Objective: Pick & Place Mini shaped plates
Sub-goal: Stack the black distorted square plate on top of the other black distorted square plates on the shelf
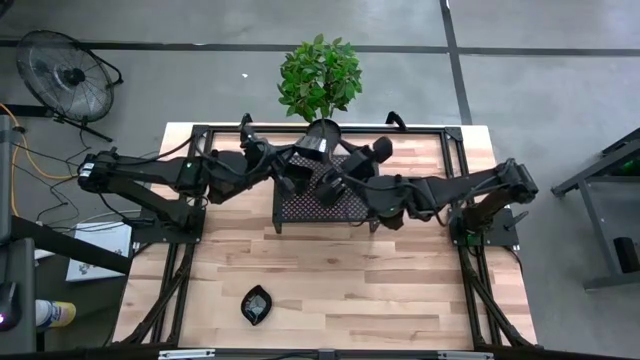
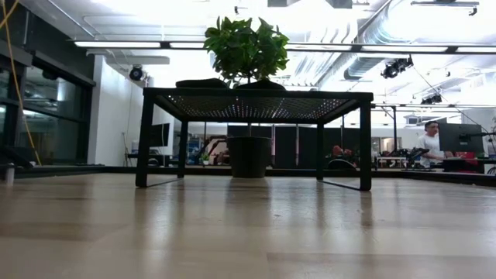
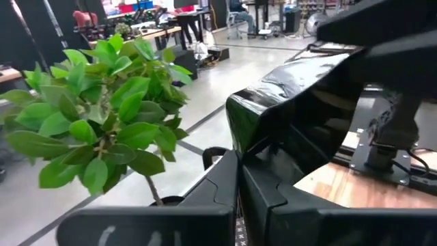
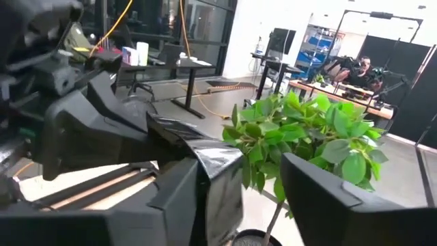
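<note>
Where the wooden table [image 1: 330,270] fills the high view, the black perforated rack [image 1: 318,200] stands at its far middle on four legs, and both arms meet above it. In the low view, dark shapes lie on the rack top, too flat against the light to identify. Behind the rack sits the round black pot [image 2: 249,156], holding a leafy green plant [image 1: 320,78] that rises well above the rack. The left gripper [image 3: 239,184] hangs over the rack near the plant, its fingers closed tight on a glossy black mini plate [image 3: 287,113], held up off the rack and tilted. The right gripper [image 4: 263,181] faces it from the other side, fingers spread wide on either side of the same plate [image 4: 212,160], one finger just beside the plate's edge; whether it touches cannot be told. A second mini plate, leaf-shaped [image 1: 257,304], lies alone on the table's near side, well apart from the rack. A person sits far off in the room.
</note>
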